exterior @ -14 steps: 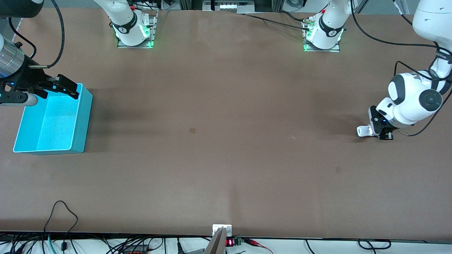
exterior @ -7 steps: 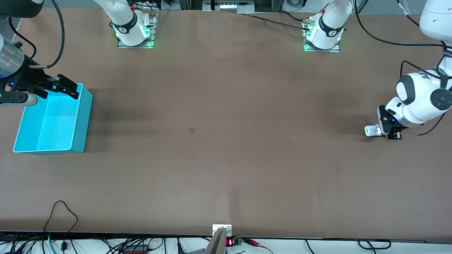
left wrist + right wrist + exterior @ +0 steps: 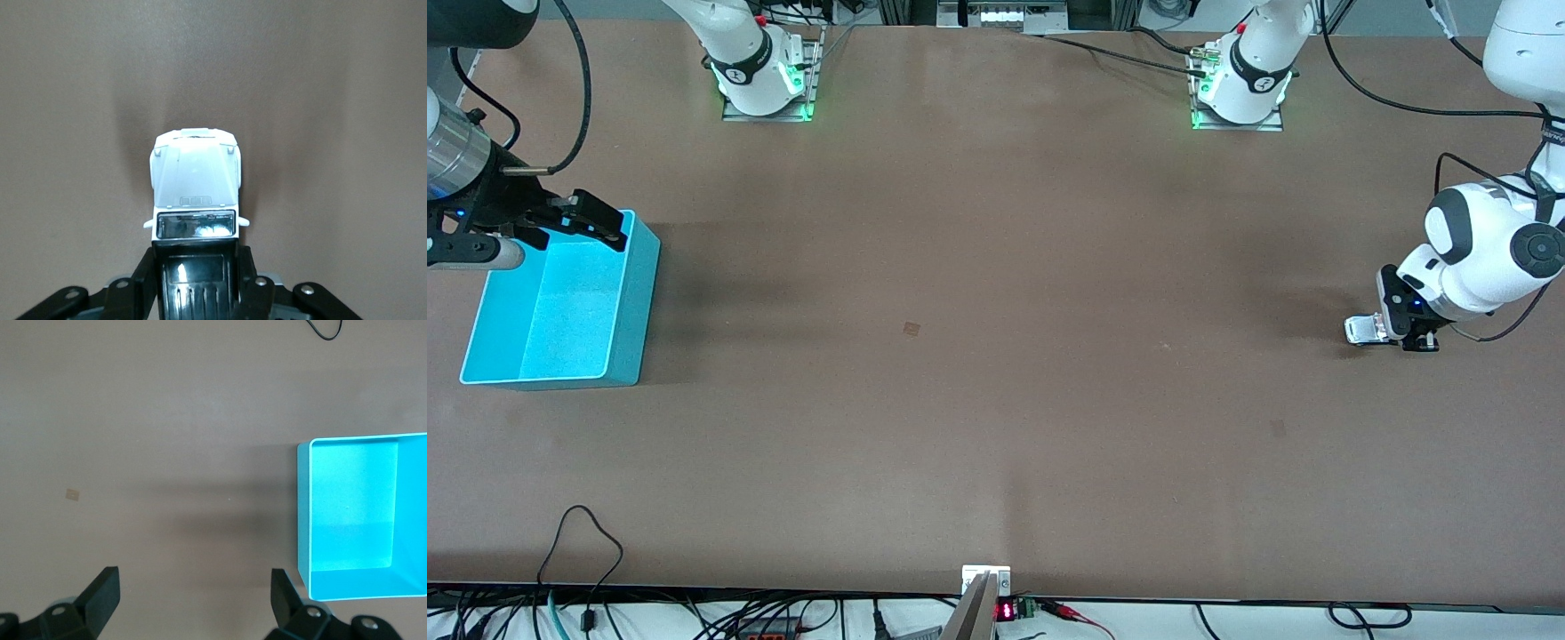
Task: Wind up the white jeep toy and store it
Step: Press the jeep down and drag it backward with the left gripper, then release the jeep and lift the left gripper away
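Observation:
The white jeep toy (image 3: 1360,330) has a black roof and sits low at the table top, toward the left arm's end. My left gripper (image 3: 1392,325) is shut on its black rear part. In the left wrist view the jeep (image 3: 195,180) points away from the gripper (image 3: 195,270), with the fingers (image 3: 142,277) pressed on both sides of the roof. I cannot tell if the wheels touch the table. My right gripper (image 3: 594,222) is open and empty over the rim of the turquoise bin (image 3: 633,302). The right wrist view shows the gripper (image 3: 193,587) and the bin (image 3: 303,513).
The bin stands at the right arm's end of the table and holds nothing I can see. A small tan mark (image 3: 911,328) lies mid-table. Both arm bases (image 3: 765,76) stand along the table's top edge. Cables (image 3: 587,533) lie at the edge nearest the front camera.
My left gripper has slid the jeep a short way toward the left arm's end of the table, then stopped. The right arm has not moved.

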Controlling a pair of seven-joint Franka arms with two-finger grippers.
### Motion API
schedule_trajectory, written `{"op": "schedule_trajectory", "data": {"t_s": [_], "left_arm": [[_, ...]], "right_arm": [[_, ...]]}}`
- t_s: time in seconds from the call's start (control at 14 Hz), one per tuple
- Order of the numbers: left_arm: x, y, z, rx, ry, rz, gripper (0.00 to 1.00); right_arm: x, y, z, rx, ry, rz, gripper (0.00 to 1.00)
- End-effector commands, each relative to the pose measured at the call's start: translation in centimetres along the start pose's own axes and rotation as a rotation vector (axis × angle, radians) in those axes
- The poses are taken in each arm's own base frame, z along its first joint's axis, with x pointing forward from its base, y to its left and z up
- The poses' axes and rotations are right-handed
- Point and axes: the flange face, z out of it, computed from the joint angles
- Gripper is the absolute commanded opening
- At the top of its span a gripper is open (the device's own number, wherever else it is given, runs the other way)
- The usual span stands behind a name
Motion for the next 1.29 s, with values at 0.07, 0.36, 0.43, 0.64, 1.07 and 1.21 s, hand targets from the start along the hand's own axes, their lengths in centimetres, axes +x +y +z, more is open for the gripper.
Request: {"op": "schedule_trajectory", "data": {"t_s": [0.07,0.36,0.43,0.64,1.07,1.21], "left_arm": [[1.3,0.2,3.4,-0.044,0.02,0.128,1.0],[1.9,-0.7,-0.9,-0.018,0.008,0.138,1.0],[2.6,-0.9,-2.1,-0.028,0.016,0.137,1.0],[3.8,-0.9,-6.7,-0.077,0.01,0.094,1.0],[6.2,-5.1,-16.8,-0.211,-0.003,-0.166,1.0],[8.3,-6.2,-19.9,-0.229,-0.007,-0.242,1.0]], "right_arm": [[0.1,-0.1,-0.3,-0.009,-0.001,-0.004,1.0],[0.1,-0.1,-0.2,-0.009,-0.003,-0.005,1.0],[0.1,0.0,-0.3,-0.009,-0.001,-0.002,1.0],[0.1,0.0,-0.3,-0.009,-0.001,-0.002,1.0],[0.1,0.0,-0.2,-0.009,-0.003,-0.002,1.0],[0.1,-0.1,-0.3,-0.009,0.0,-0.004,1.0]]}}
